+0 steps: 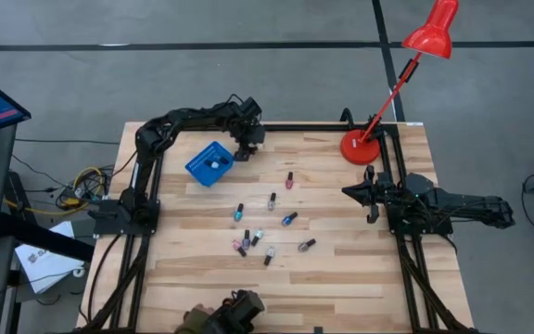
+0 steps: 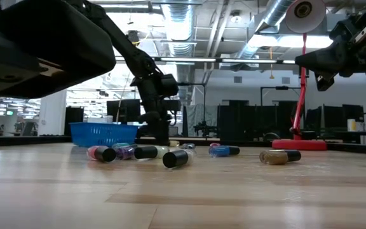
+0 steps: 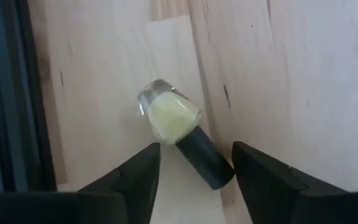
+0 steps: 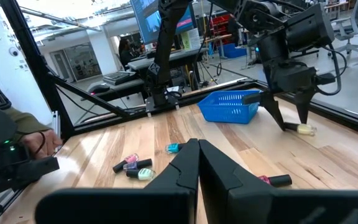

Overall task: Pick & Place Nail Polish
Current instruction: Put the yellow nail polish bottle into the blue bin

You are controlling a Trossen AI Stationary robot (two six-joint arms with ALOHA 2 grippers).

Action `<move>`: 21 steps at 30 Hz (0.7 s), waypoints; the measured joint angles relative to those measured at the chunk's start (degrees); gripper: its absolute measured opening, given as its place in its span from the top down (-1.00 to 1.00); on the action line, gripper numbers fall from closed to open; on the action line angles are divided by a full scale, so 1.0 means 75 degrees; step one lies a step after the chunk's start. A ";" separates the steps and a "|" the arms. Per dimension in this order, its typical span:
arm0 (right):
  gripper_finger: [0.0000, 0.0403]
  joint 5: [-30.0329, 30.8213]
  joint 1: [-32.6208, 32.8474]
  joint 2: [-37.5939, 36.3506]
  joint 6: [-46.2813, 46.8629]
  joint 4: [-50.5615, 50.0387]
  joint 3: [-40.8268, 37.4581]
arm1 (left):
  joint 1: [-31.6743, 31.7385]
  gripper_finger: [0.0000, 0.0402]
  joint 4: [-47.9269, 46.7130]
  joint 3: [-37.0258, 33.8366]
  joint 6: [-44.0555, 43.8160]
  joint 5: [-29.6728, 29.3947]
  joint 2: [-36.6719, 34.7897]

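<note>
A pale yellow nail polish bottle [image 3: 169, 115] with a dark cap lies on its side on the wooden table, near the far edge. My left gripper [image 3: 196, 149] is open and points down over it, one finger on each side of the cap, not touching. It also shows in the right wrist view [image 4: 288, 121], above the bottle [image 4: 303, 129]. Several more bottles [image 1: 258, 237] lie scattered at mid-table. The blue bin [image 1: 209, 163] stands just left of my left gripper [image 1: 245, 151]. My right gripper [image 4: 197, 152] is shut and empty, held above the table's right side [image 1: 350, 192].
A red desk lamp stands with its base [image 1: 358, 147] at the far right of the table. A dark frame rail [image 3: 5, 93] runs along the table's edge close to the pale bottle. A person [image 1: 225, 314] is at the table's near edge.
</note>
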 joint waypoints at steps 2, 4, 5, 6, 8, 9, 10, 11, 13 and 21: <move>1.00 -0.0001 -0.0002 0.0000 0.0000 0.0000 0.0000 | -0.0018 0.12 0.0006 0.0000 -0.0024 0.0003 0.0000; 1.00 0.0001 0.0000 0.0000 0.0000 0.0000 0.0003 | -0.0046 0.18 0.0015 0.0000 -0.0030 0.0003 0.0000; 1.00 0.0001 -0.0003 0.0000 0.0000 0.0000 0.0003 | -0.0047 0.21 0.0012 0.0000 -0.0030 0.0002 0.0000; 1.00 0.0001 0.0000 0.0000 0.0000 0.0000 0.0003 | -0.0054 0.24 0.0015 -0.0002 -0.0033 0.0001 0.0000; 1.00 0.0001 0.0000 0.0000 0.0000 0.0000 0.0001 | -0.0077 0.30 0.0012 -0.0003 -0.0033 -0.0002 0.0000; 1.00 0.0001 -0.0002 0.0000 0.0000 0.0000 0.0003 | -0.0085 0.34 0.0012 -0.0003 -0.0033 0.0000 0.0000; 1.00 0.0001 -0.0001 0.0000 -0.0001 0.0000 0.0001 | -0.0085 0.37 0.0012 -0.0003 -0.0033 0.0000 0.0000; 1.00 0.0001 0.0000 0.0000 -0.0001 0.0000 0.0001 | -0.0087 0.40 0.0012 -0.0003 -0.0033 0.0000 0.0000; 1.00 0.0001 0.0000 0.0000 -0.0001 0.0000 0.0002 | -0.0087 0.47 0.0012 -0.0005 -0.0033 0.0000 0.0000; 1.00 0.0001 0.0000 0.0000 0.0000 0.0000 0.0003 | -0.0107 0.75 0.0014 -0.0006 -0.0036 -0.0063 0.0000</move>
